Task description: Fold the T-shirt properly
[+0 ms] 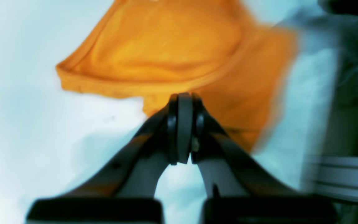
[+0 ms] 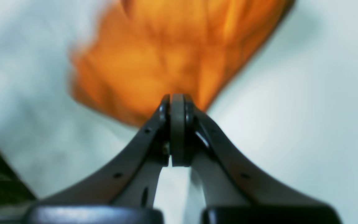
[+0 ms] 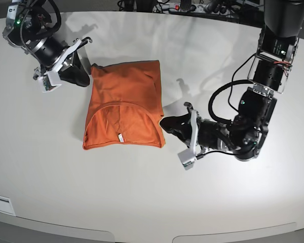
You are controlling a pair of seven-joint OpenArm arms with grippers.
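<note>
The orange T-shirt [image 3: 124, 96] lies flat on the white table, folded into a rough rectangle, its rounded neckline and small white tag [image 3: 120, 137] toward the front edge. My left gripper [image 3: 164, 123] is raised above the shirt's right edge, shut. In the left wrist view its pads [image 1: 185, 96] are pressed together just short of the blurred T-shirt [image 1: 166, 46], with no fabric seen between them. My right gripper [image 3: 86, 80] is beside the shirt's far left corner, also shut. Its tips [image 2: 177, 96] meet in front of the T-shirt [image 2: 154, 62].
Cables and a power strip [image 3: 192, 7] run along the table's back edge. A white label [image 3: 0, 202] is stuck near the front left corner. The left arm's bulky body [image 3: 253, 126] stands at the right, and a blurred dark robot part [image 1: 346, 109] fills the left wrist view's right side.
</note>
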